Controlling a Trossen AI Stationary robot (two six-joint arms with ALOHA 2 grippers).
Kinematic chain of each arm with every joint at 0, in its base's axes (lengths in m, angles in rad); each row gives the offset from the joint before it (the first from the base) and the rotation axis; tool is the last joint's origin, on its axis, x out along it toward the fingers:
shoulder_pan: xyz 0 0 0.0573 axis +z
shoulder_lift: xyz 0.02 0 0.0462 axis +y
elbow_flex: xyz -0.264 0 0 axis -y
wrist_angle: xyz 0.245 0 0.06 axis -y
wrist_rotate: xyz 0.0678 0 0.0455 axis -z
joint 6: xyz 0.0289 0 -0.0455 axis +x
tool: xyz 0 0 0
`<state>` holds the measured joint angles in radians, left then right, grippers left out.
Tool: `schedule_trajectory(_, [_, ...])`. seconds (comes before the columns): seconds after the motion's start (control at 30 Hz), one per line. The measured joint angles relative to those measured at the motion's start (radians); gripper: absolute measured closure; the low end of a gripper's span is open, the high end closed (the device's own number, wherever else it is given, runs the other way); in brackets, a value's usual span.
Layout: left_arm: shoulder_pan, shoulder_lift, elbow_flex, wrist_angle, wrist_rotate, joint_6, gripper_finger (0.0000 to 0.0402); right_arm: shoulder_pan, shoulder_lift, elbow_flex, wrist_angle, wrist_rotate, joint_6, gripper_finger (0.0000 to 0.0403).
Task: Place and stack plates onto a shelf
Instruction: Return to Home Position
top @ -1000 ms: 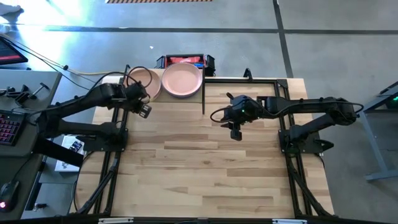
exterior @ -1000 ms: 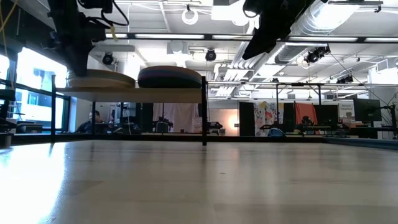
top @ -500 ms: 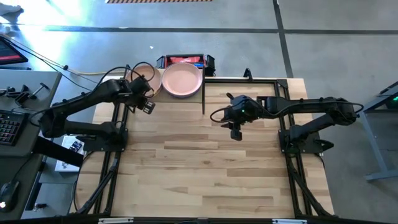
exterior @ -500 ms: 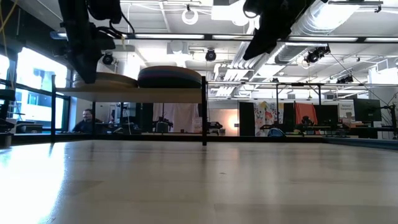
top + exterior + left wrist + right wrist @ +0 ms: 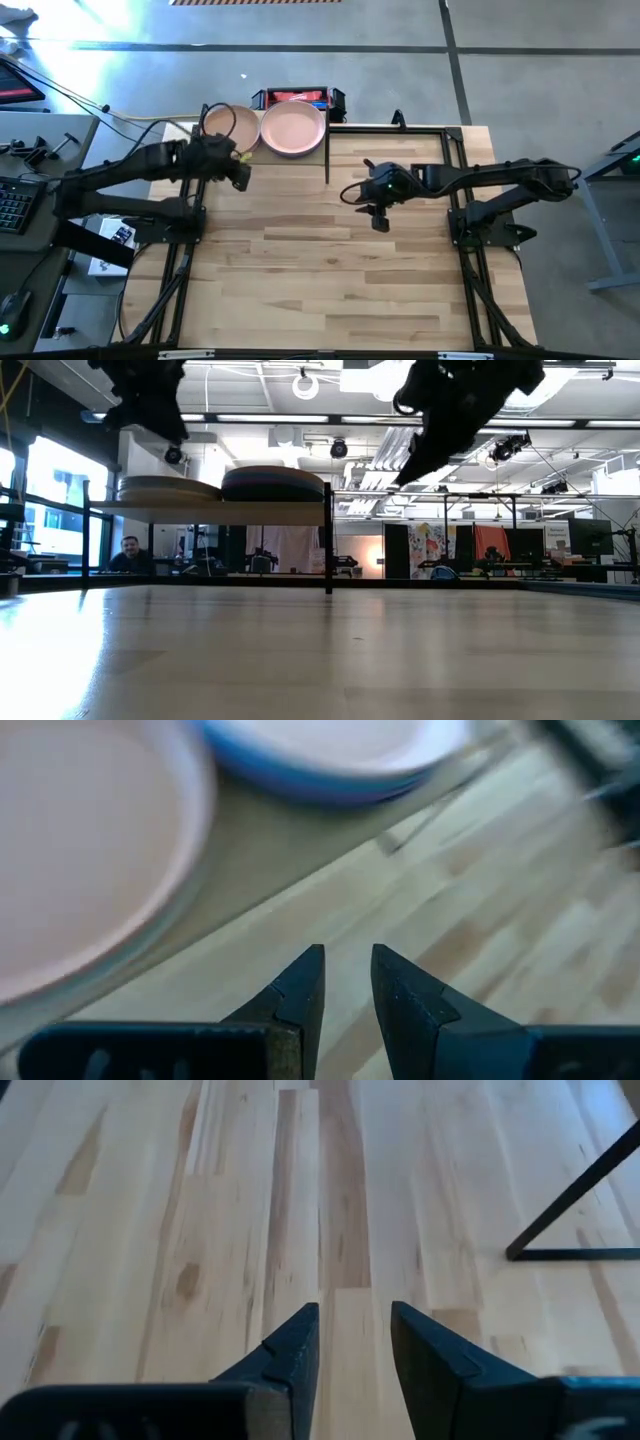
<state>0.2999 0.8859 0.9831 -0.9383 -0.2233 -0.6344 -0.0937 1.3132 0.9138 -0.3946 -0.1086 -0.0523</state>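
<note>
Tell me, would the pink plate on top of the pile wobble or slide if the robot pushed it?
It would probably slide, not roll: the pink plate lies flat, nested on its pile. It looks stiff, since its rim keeps a clean round shape. A hard shove might carry it off the raised shelf.

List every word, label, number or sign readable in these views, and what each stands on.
None can be read in any view.
Red item behind the raised light-wood shelf: any print too small to read.
Colourful posters in the room behind: too blurred to read.
Round matte plates stacked on the shelf: no markings show.
</note>
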Motion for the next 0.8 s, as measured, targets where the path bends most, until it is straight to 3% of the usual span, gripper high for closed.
schedule_trajectory(0.17, [-0.159, -0.061, -0.091, 0.218, -0.069, 0.038, 0.0328, 0.001, 0.000, -0.122, 0.221, 0.001, 0.050, 0.0297])
schedule_trajectory(0.5, [-0.344, -0.125, -0.347, 0.490, -0.050, 0.058, 0.0328, 0.001, 0.000, -0.324, 0.532, 0.001, 0.054, 0.0297])
schedule_trajectory(0.8, [-0.417, -0.162, -0.586, 0.752, -0.019, 0.043, 0.0328, 0.001, 0.000, -0.392, 0.569, 0.000, 0.156, 0.0297])
